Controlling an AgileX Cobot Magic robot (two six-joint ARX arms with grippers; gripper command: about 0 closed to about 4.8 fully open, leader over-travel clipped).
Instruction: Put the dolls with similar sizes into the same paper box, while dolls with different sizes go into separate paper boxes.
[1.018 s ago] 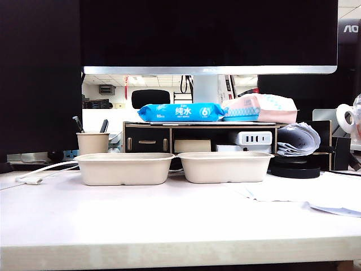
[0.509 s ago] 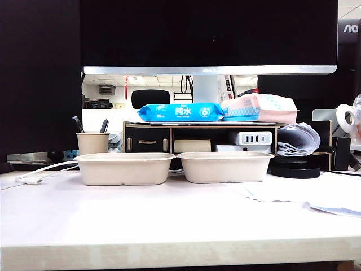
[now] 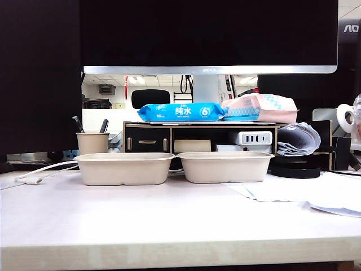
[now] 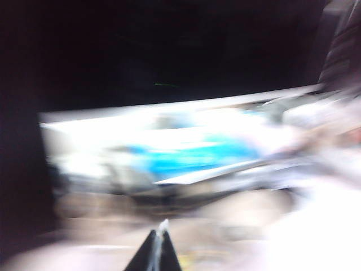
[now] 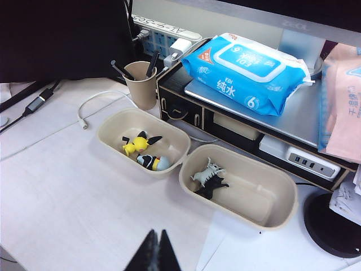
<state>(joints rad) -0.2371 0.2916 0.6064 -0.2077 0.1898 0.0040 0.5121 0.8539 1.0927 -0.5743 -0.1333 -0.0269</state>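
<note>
Sorting is looking done. In the right wrist view, the yellow doll [image 5: 134, 145] and the pale blue-white doll [image 5: 153, 162] are sitting together in the left paper box [image 5: 113, 125]. The grey-striped cat doll [image 5: 207, 173] and the black doll [image 5: 210, 188] are lying touching each other in the right paper box [image 5: 279, 212]. No dolls are showing on the worktop [image 5: 73, 192], so judging from this, nothing is left to place. The exterior view is too low to see inside either box.

Right end effector [image 5: 156, 248] is clenched and empty, hanging above the worktop near the boxes, clear of both. Left end effector [image 4: 159, 247] is also reading as clenched with nothing between the tips; its view is heavily motion-blurred, so its position relative to the boxes is unclear.

Readable text: the blue wet-wipes pack [image 5: 243, 69] on the black organiser [image 5: 186, 110] is showing "纯水" and a "6". Smaller print is not resolving. The pen cup [image 5: 140, 84] is standing just behind the left box.
</note>
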